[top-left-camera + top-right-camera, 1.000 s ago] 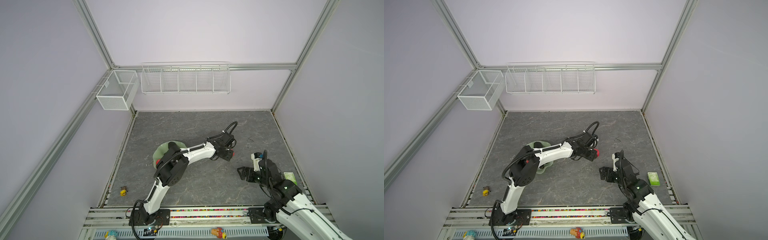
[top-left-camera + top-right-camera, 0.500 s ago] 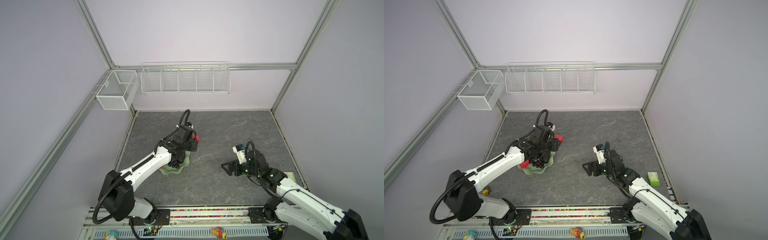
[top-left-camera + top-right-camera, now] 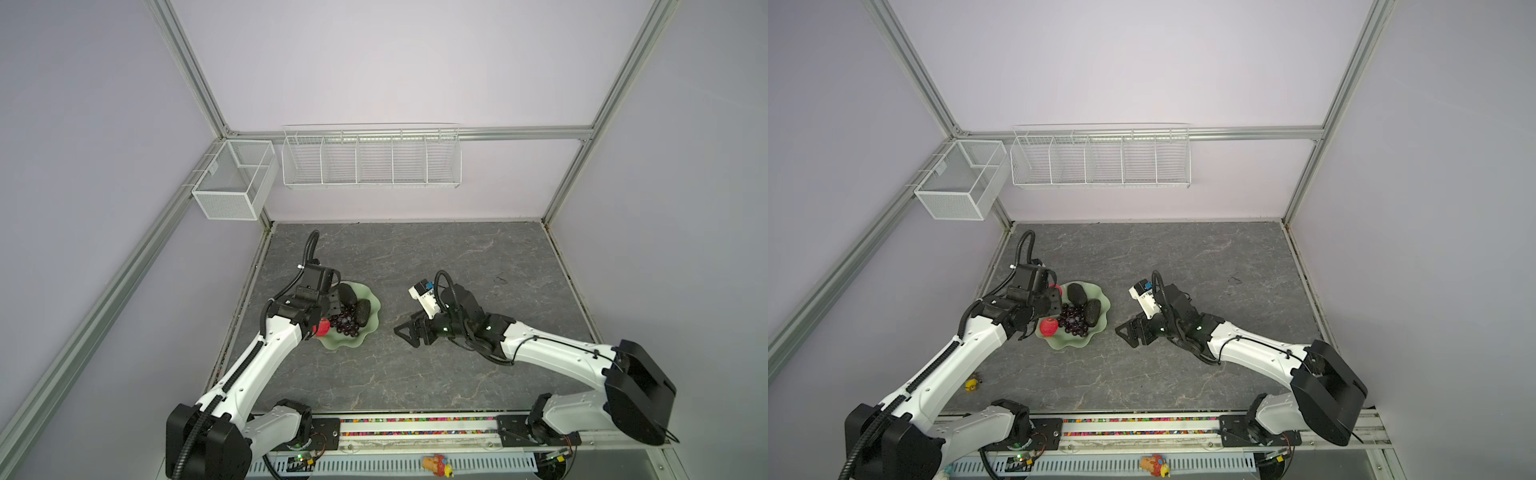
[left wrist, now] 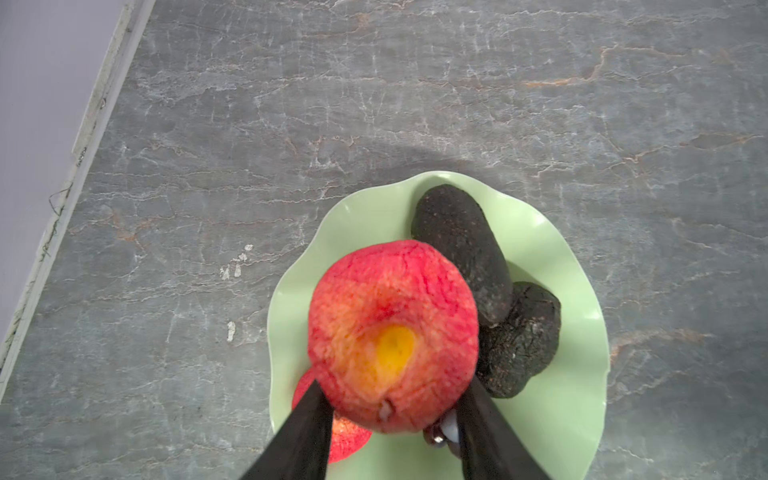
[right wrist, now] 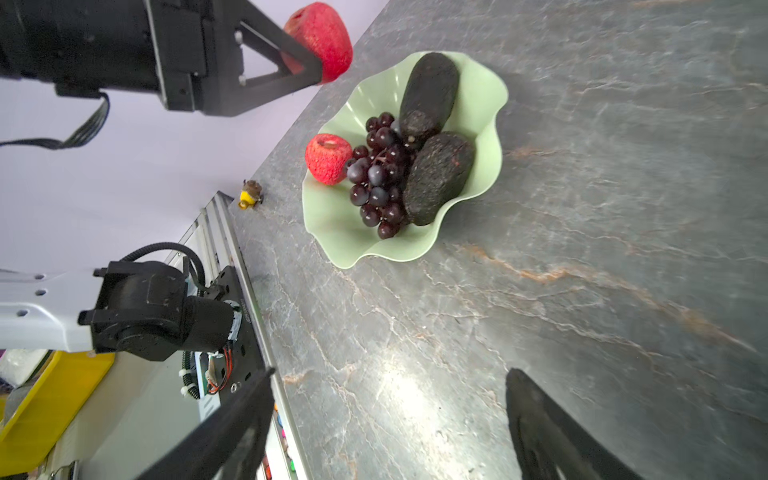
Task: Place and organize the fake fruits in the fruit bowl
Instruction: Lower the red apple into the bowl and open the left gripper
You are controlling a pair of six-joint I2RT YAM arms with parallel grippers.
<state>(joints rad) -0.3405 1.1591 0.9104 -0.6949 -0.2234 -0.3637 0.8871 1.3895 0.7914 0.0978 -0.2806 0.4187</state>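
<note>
The pale green wavy fruit bowl (image 3: 376,308) (image 3: 1066,343) (image 4: 582,415) (image 5: 482,87) sits left of the table's middle. In it lie two blackish avocados (image 3: 1077,293) (image 3: 1093,312), a grape bunch (image 3: 1073,322) (image 5: 378,178) and a red apple (image 3: 1049,327) (image 5: 327,158). My left gripper (image 4: 395,386) (image 3: 1055,298) is shut on a second red apple (image 4: 392,336) (image 5: 322,35), held above the bowl's left side, over the resting apple. My right gripper (image 5: 390,374) (image 3: 406,334) hovers open and empty above bare table, right of the bowl.
A small yellow toy figure (image 3: 971,385) (image 5: 250,194) lies on the table near the left front corner. One white wire basket hangs on the back wall, another on the left wall. The left wall and its rail run close beside the bowl.
My left arm has swung from the table's middle to the left and risen over the bowl, carrying the apple. My right arm has stretched out towards the bowl.
</note>
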